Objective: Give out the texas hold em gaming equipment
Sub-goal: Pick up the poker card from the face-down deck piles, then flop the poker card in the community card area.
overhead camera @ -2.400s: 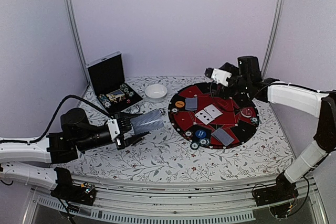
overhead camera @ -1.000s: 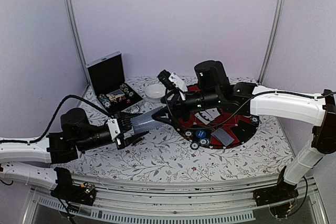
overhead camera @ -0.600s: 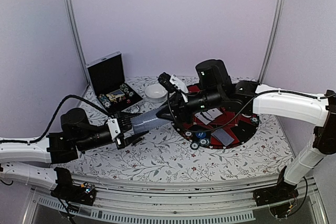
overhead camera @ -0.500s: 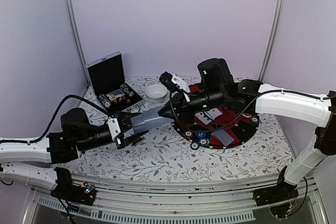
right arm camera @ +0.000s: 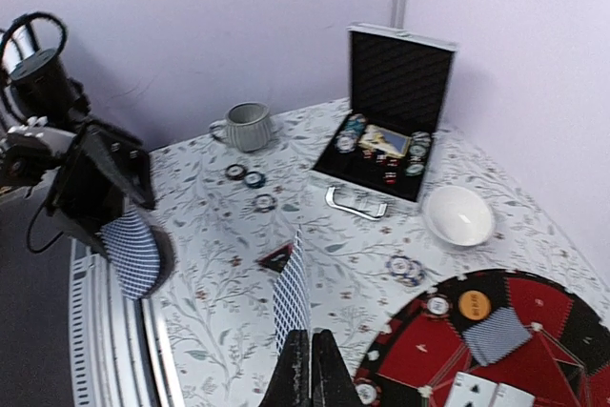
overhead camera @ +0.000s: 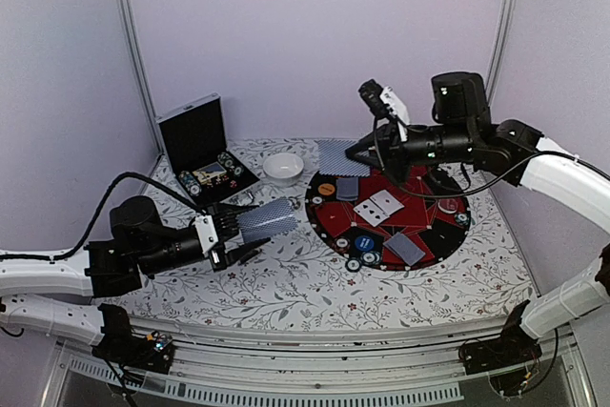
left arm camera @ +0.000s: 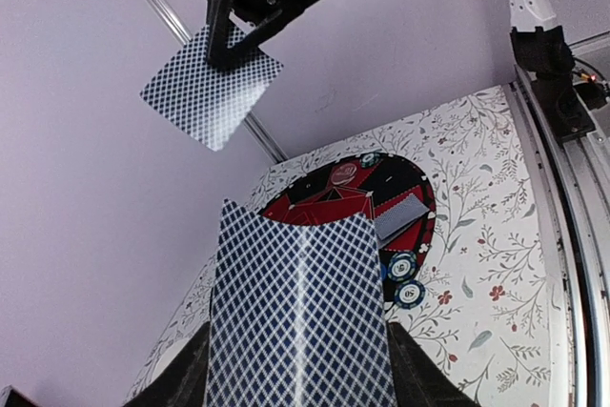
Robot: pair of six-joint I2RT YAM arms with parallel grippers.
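Pulling clear of the deck point(overhead camera: 269, 219), the right gripper point(overhead camera: 368, 152) is now hanging at upper centre of the top view, over the mat's point(overhead camera: 331, 221) far-left rim. It is pinched shut on one card point(overhead camera: 340, 157); a second ago it was reaching open into the deck. That card looks ready for dealing. The left gripper point(overhead camera: 250, 229) is clasping the deck at centre left. In the left wrist view the card point(left arm camera: 210, 88) is dangling upper left, long axis slanting down-left. In the right wrist view it point(right arm camera: 291, 297) is standing edge-on at lower centre, pointing up-frame.
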